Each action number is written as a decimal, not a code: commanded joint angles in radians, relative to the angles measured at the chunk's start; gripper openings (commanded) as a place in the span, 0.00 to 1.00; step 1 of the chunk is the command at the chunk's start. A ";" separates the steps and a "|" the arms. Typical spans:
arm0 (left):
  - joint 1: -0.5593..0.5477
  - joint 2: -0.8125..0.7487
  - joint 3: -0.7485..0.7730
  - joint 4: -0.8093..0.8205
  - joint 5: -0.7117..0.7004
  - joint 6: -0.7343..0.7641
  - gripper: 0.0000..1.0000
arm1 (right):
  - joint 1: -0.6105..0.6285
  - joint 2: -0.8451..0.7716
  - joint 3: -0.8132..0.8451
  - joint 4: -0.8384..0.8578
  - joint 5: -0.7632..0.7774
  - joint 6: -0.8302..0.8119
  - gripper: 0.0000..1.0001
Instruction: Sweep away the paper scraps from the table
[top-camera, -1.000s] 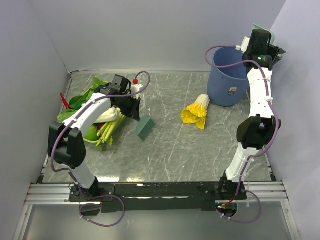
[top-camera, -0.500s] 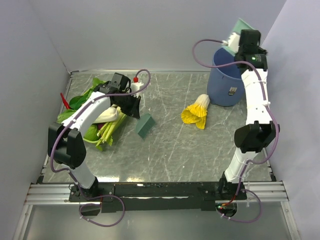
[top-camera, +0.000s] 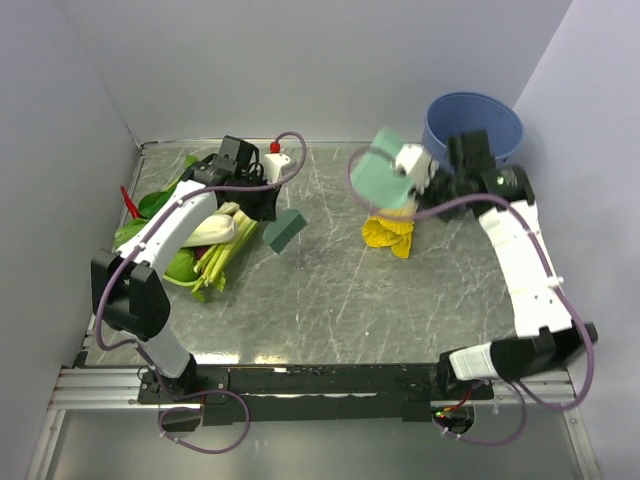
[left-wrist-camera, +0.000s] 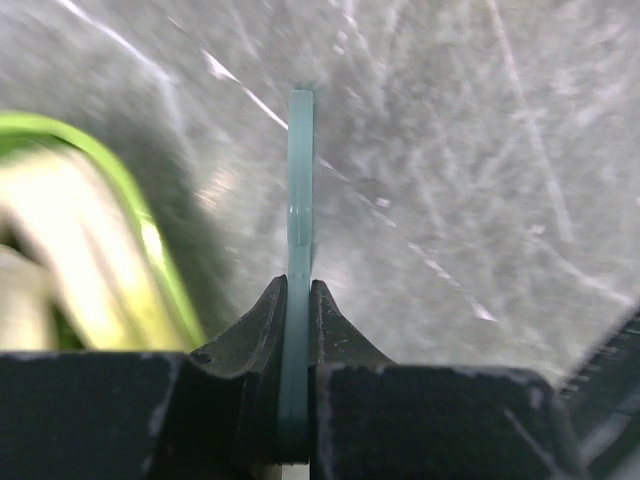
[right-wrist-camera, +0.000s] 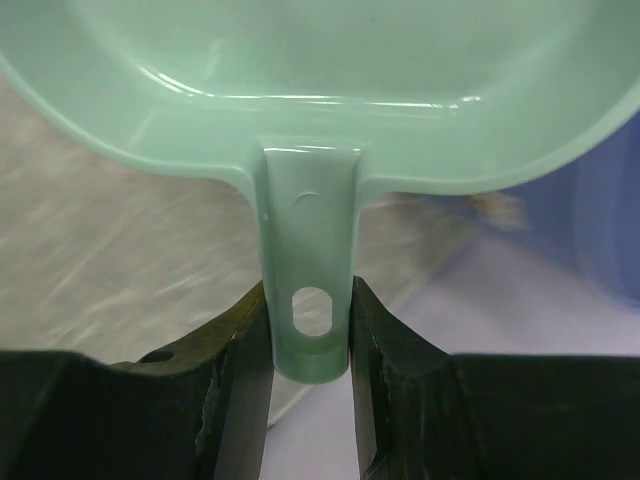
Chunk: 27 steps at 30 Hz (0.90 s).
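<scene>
No paper scraps show on the table in any view. My left gripper is shut on the thin handle of a dark green sweeper, which hangs just over the table beside the leafy vegetables. In the left wrist view the gripper pinches the sweeper's teal edge. My right gripper is shut on the handle of a mint-green dustpan, held in the air above the yellow-and-white frilly vegetable. In the right wrist view the gripper clamps the dustpan's handle below its pan.
A blue bucket stands at the back right corner and shows at the right edge of the right wrist view. Leafy green vegetables lie at the left. A small white part with a red tip sits on my left gripper. Pale walls enclose the table.
My right arm has swung down and left from above the bucket, carrying the dustpan over the table near the yellow vegetable. My left gripper and the sweeper shifted slightly back.
</scene>
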 joint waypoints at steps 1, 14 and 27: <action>-0.007 -0.055 0.057 0.108 -0.063 0.149 0.01 | 0.034 -0.163 -0.240 -0.097 -0.210 -0.092 0.00; -0.119 0.066 0.051 0.330 -0.227 0.612 0.01 | 0.103 -0.301 -0.816 0.000 -0.062 -0.188 0.00; -0.211 0.176 -0.037 0.398 -0.342 0.780 0.11 | 0.111 -0.119 -0.862 0.040 -0.137 -0.068 0.27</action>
